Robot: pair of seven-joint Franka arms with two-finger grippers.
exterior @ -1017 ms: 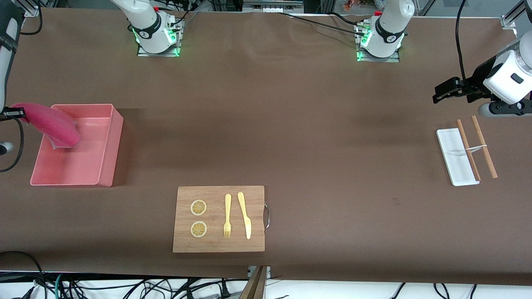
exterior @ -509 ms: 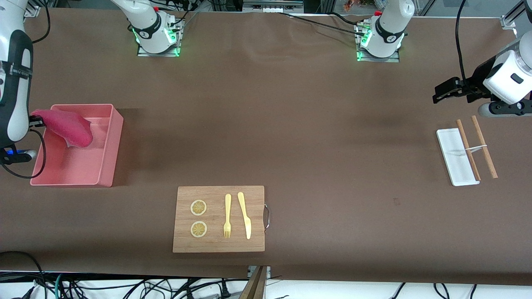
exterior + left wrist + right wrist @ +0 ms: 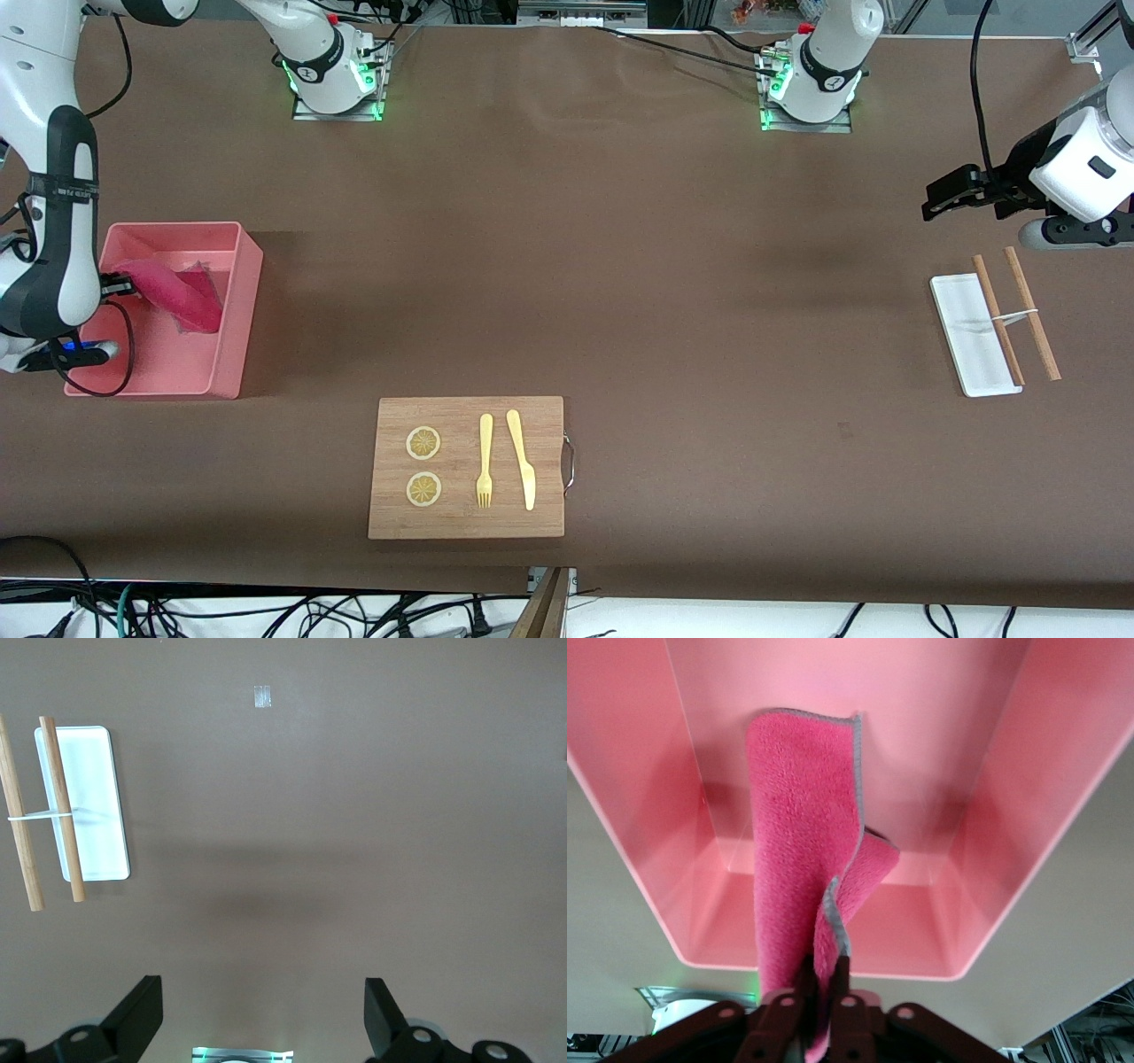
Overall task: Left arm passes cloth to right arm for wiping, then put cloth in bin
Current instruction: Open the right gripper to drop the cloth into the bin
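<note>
My right gripper [image 3: 120, 285] is shut on the magenta-red cloth [image 3: 177, 297] and holds it inside the salmon-pink bin [image 3: 239, 306] at the right arm's end of the table. In the right wrist view the cloth [image 3: 802, 859] hangs folded from my gripper [image 3: 822, 979] down into the bin [image 3: 992, 815], its free end near the floor. My left gripper [image 3: 952, 195] is open and empty, up over the table at the left arm's end; in the left wrist view my left gripper [image 3: 263, 1014] has its fingers wide apart over bare mat. The left arm waits.
A wooden cutting board [image 3: 467, 467] with two lemon slices, a fork and a knife lies near the front camera. A small white tray [image 3: 970, 337] and two banded wooden sticks [image 3: 1019, 312] lie under the left gripper's area, also in the left wrist view [image 3: 93, 806].
My right arm has swung over the bin and lowered the cloth into it. The left arm has not moved.
</note>
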